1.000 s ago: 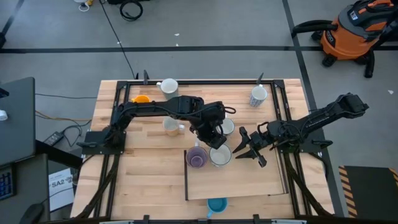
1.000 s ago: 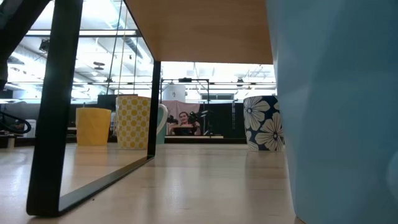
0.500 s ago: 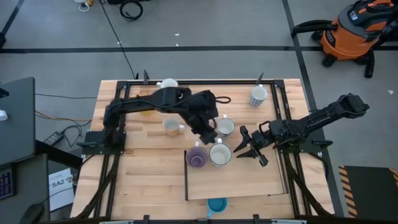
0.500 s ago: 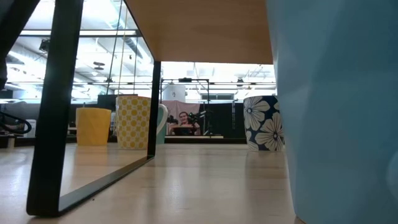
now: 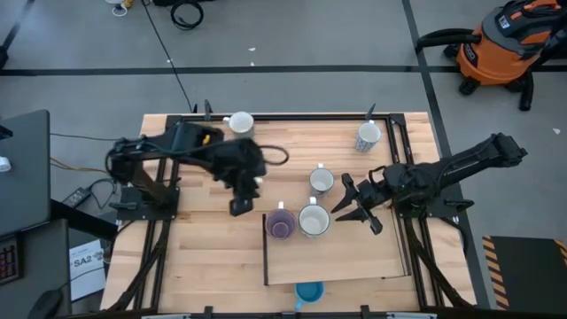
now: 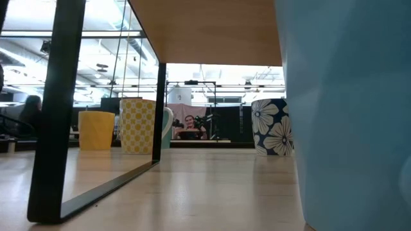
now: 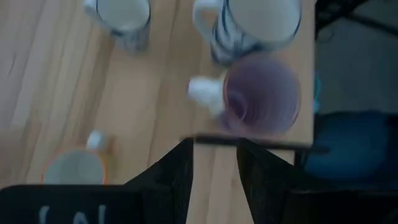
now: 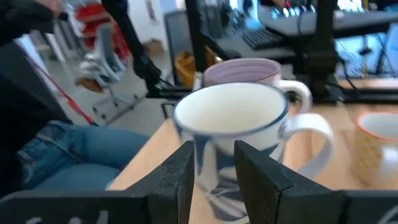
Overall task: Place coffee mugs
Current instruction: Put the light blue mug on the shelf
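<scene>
Two mugs stand on the far edge of the raised wooden board (image 5: 354,257): the purple mug (image 5: 282,223) and a white blue-patterned mug (image 5: 313,220). A white mug (image 5: 322,181) stands just beyond them. Others are a flowered mug (image 5: 368,136), a white mug (image 5: 239,122) and an orange mug (image 5: 204,138) near the far edge, and the blue mug (image 5: 309,291) at the near edge. A yellowish mug (image 7: 73,168) sits under my left arm. My left gripper (image 5: 239,206) is open, hovering left of the board. My right gripper (image 5: 341,204) is open, just right of the patterned mug (image 8: 233,124).
The board rests on a black frame (image 6: 54,109) above the table, with a gap beneath it. In the low view the blue mug (image 6: 347,115) fills the right side. The table's black rails (image 5: 266,116) run along its far edge. A person (image 8: 68,149) sits beyond the table.
My left gripper has drawn back from above the mugs on the board's far edge toward the table's left, and its arm now covers the yellowish mug in the high view. The mugs have stayed where they were.
</scene>
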`<action>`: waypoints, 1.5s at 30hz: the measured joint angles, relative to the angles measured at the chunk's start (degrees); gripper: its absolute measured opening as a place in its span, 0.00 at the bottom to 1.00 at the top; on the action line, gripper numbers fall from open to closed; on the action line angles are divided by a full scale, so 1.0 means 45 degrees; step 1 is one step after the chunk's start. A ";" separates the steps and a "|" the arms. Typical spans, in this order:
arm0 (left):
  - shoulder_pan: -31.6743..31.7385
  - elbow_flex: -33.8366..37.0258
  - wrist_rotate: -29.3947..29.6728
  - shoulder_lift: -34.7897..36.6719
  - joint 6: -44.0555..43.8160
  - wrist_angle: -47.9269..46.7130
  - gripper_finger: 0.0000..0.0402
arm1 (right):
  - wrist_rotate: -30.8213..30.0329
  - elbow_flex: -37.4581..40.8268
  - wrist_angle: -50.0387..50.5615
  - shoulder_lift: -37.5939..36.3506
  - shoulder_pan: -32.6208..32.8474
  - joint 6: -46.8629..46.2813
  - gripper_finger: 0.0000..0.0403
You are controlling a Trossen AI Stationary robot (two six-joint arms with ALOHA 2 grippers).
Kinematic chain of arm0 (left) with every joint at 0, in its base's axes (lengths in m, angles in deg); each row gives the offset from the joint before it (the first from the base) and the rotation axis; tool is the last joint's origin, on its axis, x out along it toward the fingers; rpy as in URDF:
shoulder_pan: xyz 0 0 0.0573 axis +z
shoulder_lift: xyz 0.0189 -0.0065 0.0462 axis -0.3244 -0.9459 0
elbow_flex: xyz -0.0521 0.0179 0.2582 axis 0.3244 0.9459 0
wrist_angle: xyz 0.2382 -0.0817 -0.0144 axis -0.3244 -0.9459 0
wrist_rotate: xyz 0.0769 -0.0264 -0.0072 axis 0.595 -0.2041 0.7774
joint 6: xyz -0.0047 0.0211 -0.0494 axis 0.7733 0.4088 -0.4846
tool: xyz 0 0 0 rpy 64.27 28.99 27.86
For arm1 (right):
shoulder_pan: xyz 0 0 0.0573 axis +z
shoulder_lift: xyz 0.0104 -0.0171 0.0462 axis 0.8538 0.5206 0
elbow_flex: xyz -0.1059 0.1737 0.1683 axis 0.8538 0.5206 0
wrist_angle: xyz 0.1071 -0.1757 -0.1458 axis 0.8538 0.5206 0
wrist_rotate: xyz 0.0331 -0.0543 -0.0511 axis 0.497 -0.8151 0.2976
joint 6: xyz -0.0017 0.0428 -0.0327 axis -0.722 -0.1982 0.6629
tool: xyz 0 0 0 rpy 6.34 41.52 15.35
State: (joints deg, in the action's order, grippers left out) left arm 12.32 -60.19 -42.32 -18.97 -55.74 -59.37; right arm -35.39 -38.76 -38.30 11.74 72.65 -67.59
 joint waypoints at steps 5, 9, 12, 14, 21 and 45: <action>-0.0432 0.3998 0.0354 0.1836 0.0007 0.1071 0.32 | -0.0859 -0.2160 0.2976 0.0017 0.0052 0.0215 0.30; -0.0579 0.7776 0.0372 0.3719 -0.0352 0.3011 0.32 | -0.1078 -0.3576 0.4094 0.0021 0.0341 0.0166 0.30; -0.0582 1.0281 0.0362 0.5166 -0.0745 0.4927 0.32 | -0.1125 -0.4270 0.4231 0.0088 0.0859 -0.0064 0.30; -0.0592 1.1654 0.0360 0.6032 -0.0973 0.6090 0.32 | -0.1146 -0.4656 0.4228 0.0237 0.1312 -0.0084 0.30; -0.0587 1.4754 0.0322 0.7964 -0.1025 0.9512 0.32 | -0.3270 -0.5776 0.4226 0.1420 0.3356 -0.0132 0.30; -0.2107 1.5754 0.0345 0.8398 -0.0544 1.0626 0.32 | -0.7111 -1.0525 0.4934 0.8683 0.7806 -0.5206 0.30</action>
State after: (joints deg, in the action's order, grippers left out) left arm 2.83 10.70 -40.76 18.82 -58.19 -11.55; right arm -67.39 -86.12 -16.10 50.81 107.77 -91.02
